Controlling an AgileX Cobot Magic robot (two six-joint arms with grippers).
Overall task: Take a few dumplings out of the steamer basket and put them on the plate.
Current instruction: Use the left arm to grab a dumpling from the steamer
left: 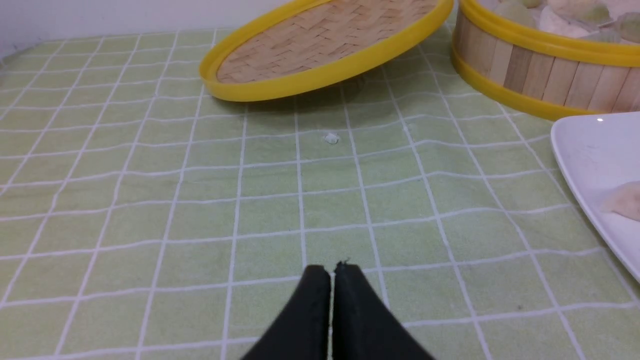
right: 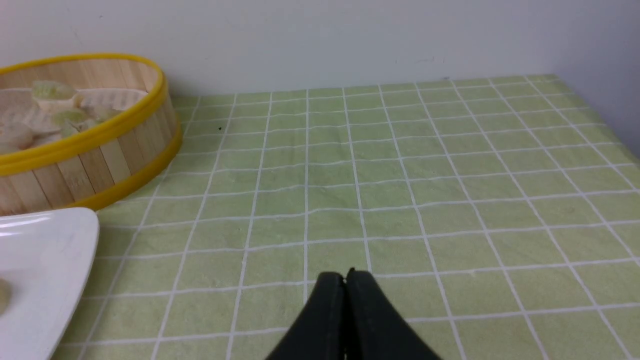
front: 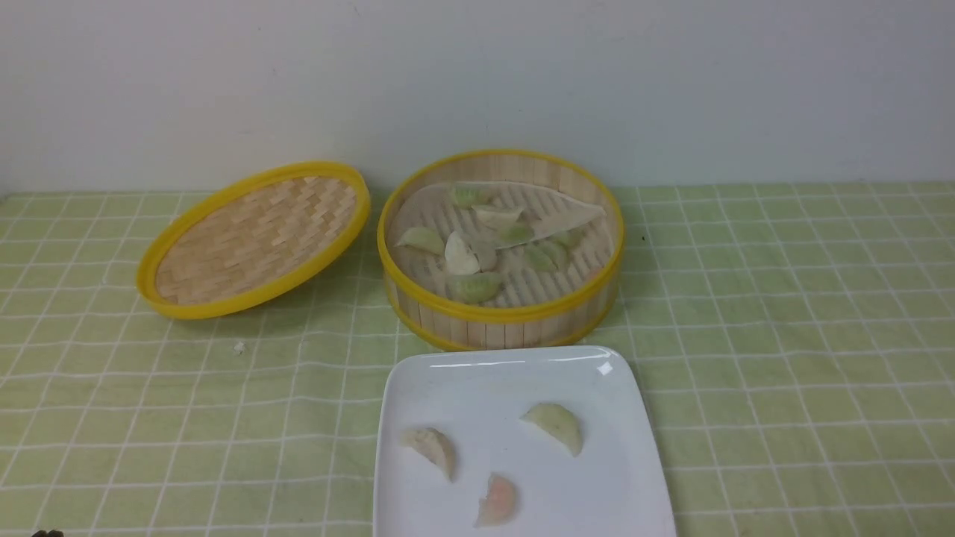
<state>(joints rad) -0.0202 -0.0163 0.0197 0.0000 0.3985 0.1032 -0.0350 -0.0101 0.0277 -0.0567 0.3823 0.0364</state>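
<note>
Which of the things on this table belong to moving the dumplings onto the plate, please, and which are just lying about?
Part of the job:
- steamer basket
- dumplings inside it
- plate
- three dumplings on the plate

Just lying about:
- woven lid
- small crumb near the lid
- checked tablecloth

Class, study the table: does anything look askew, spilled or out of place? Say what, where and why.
The woven lid sits tilted, its edge nearest the steamer basket raised off the cloth. A small whitish scrap lies on the cloth before the lid, perhaps spilled. The liner sheet lies crooked.
</note>
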